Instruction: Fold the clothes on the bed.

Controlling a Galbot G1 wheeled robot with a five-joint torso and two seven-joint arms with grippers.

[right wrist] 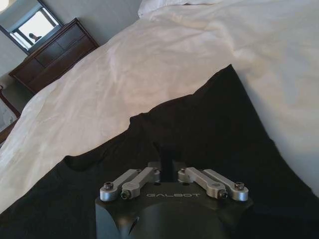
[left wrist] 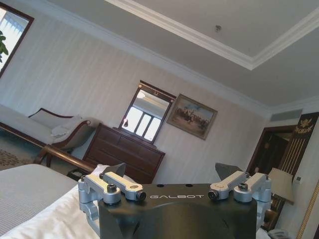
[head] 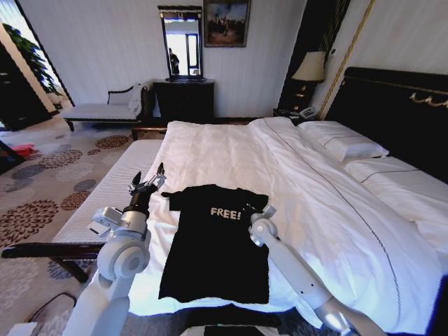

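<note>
The black T-shirt (head: 213, 245) is spread flat on the bed (head: 231, 150). Its right shoulder is being released by the right gripper (right wrist: 169, 158), jaws slightly open. Beside its left sleeve, the left gripper (head: 148, 182) is held spread wide and empty.

A dark wooden dresser (head: 183, 100) stands against the pale striped wall (head: 105, 42); above it hangs a dark-framed mirror (head: 181, 43), to its right a framed painting (head: 226, 22); left of it a pale upholstered chaise (head: 105, 108); before it, patterned floral carpet (head: 49, 182); further right, a cream-shaded lamp (head: 309, 68).
</note>
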